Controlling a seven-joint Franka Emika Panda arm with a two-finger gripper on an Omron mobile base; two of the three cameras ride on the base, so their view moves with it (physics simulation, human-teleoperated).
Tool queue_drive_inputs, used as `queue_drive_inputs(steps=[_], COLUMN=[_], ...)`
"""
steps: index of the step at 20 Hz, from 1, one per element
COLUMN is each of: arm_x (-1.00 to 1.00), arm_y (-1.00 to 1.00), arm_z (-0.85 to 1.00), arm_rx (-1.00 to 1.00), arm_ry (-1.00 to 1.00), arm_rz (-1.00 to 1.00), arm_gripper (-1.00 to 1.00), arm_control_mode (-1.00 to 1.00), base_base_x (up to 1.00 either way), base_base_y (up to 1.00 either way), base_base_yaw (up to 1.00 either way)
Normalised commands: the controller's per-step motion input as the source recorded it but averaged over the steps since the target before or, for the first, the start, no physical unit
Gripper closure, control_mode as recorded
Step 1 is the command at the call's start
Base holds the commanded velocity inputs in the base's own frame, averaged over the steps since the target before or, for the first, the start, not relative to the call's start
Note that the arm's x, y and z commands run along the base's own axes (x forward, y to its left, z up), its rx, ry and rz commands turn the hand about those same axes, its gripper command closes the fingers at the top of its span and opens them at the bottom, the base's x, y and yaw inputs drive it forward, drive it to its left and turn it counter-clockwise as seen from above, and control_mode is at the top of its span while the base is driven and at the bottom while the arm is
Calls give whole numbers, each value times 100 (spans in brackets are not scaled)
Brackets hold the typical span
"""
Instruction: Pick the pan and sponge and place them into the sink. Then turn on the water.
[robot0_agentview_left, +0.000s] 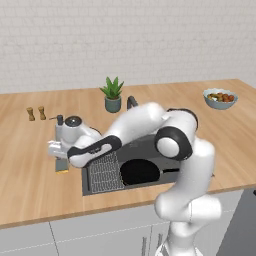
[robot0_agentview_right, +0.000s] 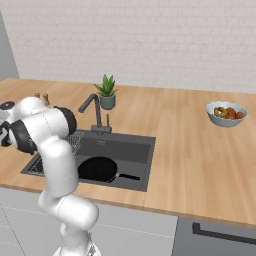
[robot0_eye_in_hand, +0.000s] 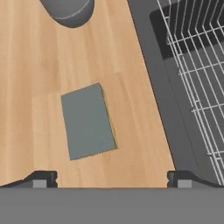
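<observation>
1. While the end effector (robot0_eye_in_hand: 112, 177) hangs above the tabletop (robot0_eye_in_hand: 39, 87) with its jaws spread wide and nothing between them, its two dark fingertips (robot0_eye_in_hand: 41, 178) stand well apart at the bottom of the hand view.
2. The sponge (robot0_eye_in_hand: 87, 121) lies flat on the wood just beyond the fingertips, grey-green face up with a thin yellow edge showing along its side toward 3 o'clock; nothing touches it.
3. In the left base view the sponge (robot0_agentview_left: 62, 165) shows as a small block under the hand, just outside the sink's rim at 9 o'clock.
4. The sink (robot0_agentview_left: 100, 187) is a dark grey basin sunk into the tabletop; its wire grid rack (robot0_eye_in_hand: 197, 87) fills the hand view's 2 o'clock corner.
5. The pan (robot0_agentview_right: 97, 169) lies flat on the basin floor, its short handle pointing toward 3 o'clock in the right base view.
6. A grey soap dispenser (robot0_eye_in_hand: 68, 11) stands on the wood past the sponge, at 12 o'clock from it in the hand view.
7. The faucet (robot0_agentview_right: 92, 112) rises behind the basin, with no water visible.
8. Farther back stands a potted plant (robot0_agentview_left: 112, 94), and two small brown shakers (robot0_agentview_left: 36, 113) stand at its 9 o'clock.
9. A grey-blue fruit bowl (robot0_agentview_right: 226, 114) sits far off at 3 o'clock.
</observation>
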Motion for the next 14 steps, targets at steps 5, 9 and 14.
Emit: queue_drive_inputs(steps=[5, 9, 14], arm_x=[47, 39, 5], arm_y=[36, 28, -8], arm_z=[-19, -28, -25], arm_rx=[-4, -6, -5], arm_ry=[2, 0, 0], arm_rz=[0, 1, 3], arm_gripper=[-100, -100, -100], arm_control_mode=[-100, -100, -100], base_base_x=[0, 0, 0], base_base_y=[0, 0, 0], base_base_yaw=[0, 0, 0])
